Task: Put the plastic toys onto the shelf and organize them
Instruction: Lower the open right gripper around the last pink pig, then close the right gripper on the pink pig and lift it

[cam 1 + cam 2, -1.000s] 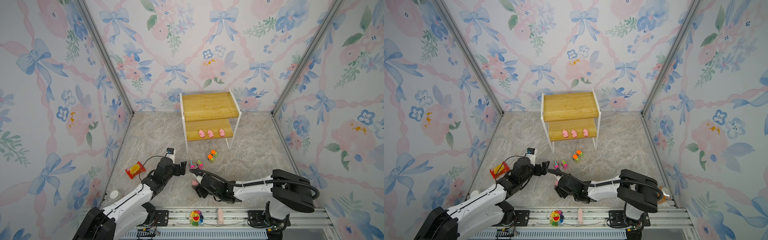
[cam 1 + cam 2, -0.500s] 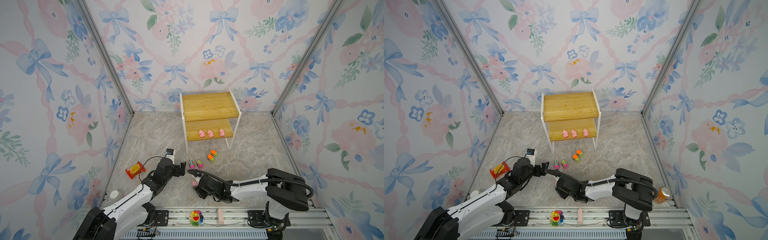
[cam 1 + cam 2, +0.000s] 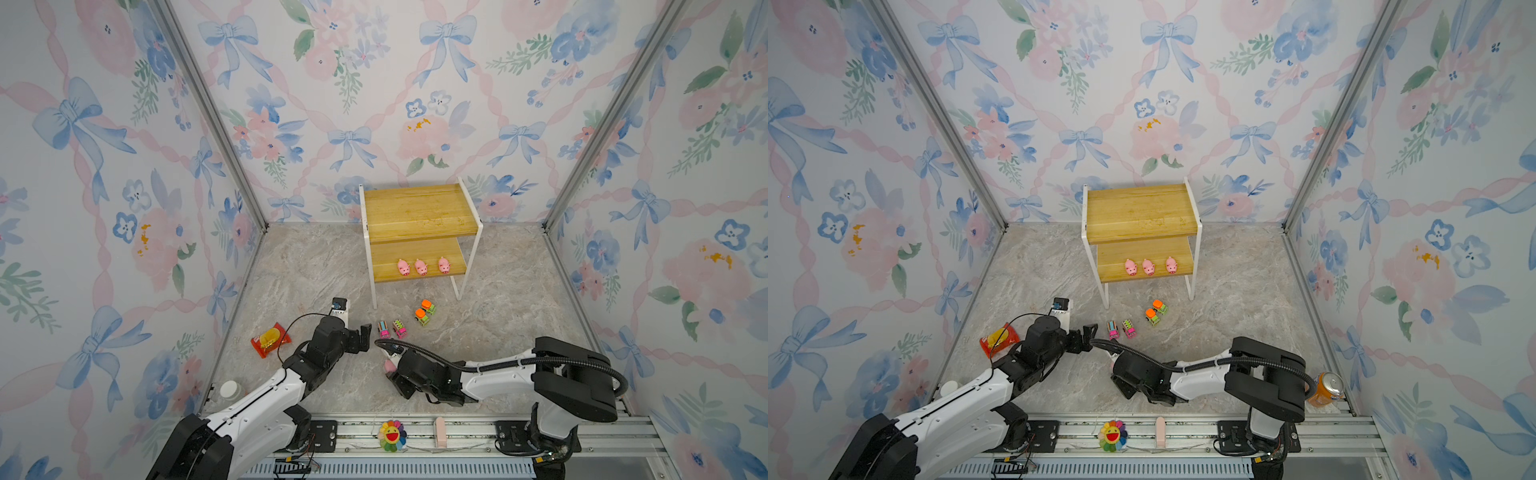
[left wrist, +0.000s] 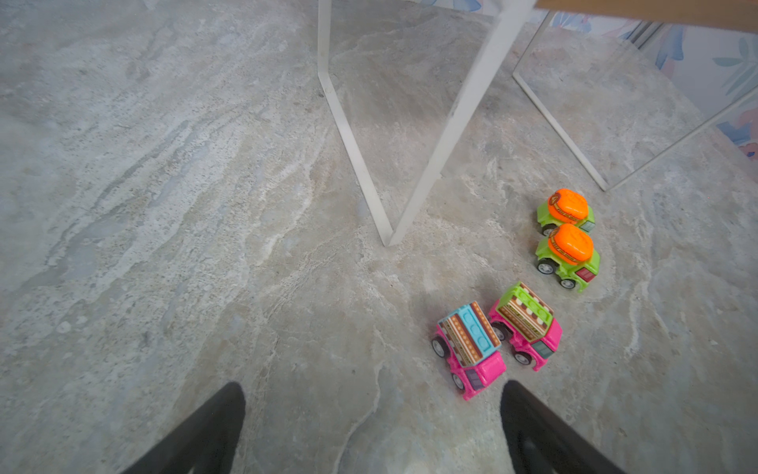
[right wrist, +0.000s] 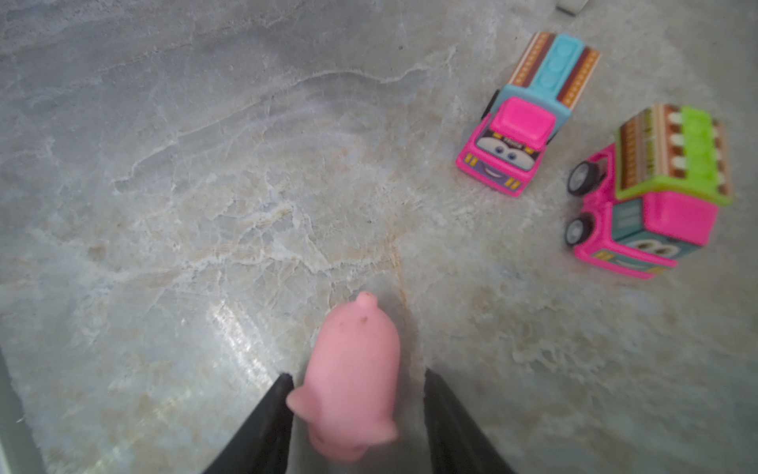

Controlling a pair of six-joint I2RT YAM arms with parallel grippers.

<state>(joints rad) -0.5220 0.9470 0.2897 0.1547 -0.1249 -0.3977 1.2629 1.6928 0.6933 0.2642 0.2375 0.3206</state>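
Now the right pincer [image 5: 357, 375] straddles the small pink plastic pig [image 5: 355, 340] near the front edge of the marbled surface [image 5: 205, 184], one finger [image 5: 266, 431] touching it, a gap at the other, so not pinched yet. Next call, I'd say: squeeze firm, lift, and carry it to the yellowish wooden two-tier shelf [image 3: 419, 208] at the back edge, beside three pigs [image 3: 420, 267] on its lower board [image 3: 390, 251]. The left pincer [image 4: 373, 385] hangs spread wide.
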